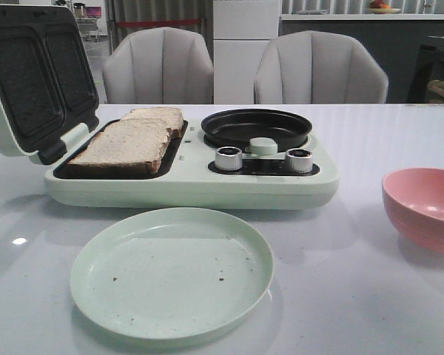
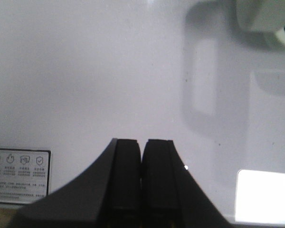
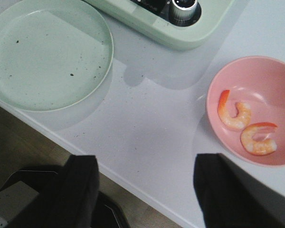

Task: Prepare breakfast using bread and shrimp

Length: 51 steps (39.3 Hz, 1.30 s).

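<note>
Nearest to the right wrist camera, the right gripper (image 3: 145, 190) has its black fingers spread wide and holds nothing. Beyond it stands the round pink plastic bowl (image 3: 270, 80) with two curled orange-white shrimp (image 3: 235, 114) inside. The left gripper (image 2: 142, 180) is pressed together, also with nothing in it, over the bare white table (image 2: 85, 71).

The two toasted bread slices (image 1: 129, 140) lie in the open pale green breakfast maker (image 1: 192, 188), behind the round pale green plate (image 1: 251, 296).

I think the right gripper should come down straight over one shrimp and close softly. The sticker (image 2: 19, 175) on the table is too small to read.
</note>
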Each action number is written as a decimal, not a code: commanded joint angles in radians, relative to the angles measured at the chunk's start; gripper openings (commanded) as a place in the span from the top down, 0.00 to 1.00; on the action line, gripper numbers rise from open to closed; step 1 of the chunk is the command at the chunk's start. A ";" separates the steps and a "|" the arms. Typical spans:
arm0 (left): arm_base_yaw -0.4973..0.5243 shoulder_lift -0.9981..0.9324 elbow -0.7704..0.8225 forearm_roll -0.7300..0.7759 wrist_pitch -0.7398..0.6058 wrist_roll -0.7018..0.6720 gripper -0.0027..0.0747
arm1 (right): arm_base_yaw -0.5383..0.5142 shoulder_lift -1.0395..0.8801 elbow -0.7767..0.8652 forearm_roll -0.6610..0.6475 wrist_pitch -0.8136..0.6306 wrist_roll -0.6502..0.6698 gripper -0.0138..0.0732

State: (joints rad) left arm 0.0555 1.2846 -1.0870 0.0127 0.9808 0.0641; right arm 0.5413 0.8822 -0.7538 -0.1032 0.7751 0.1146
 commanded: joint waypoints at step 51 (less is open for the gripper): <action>0.180 0.501 -0.563 -0.875 0.012 0.368 0.84 | -0.003 -0.011 -0.029 -0.014 -0.061 0.000 0.22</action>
State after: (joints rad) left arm 0.2364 1.8398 -1.6122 -0.7838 0.9880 0.4198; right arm 0.5413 0.8822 -0.7538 -0.1032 0.7751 0.1146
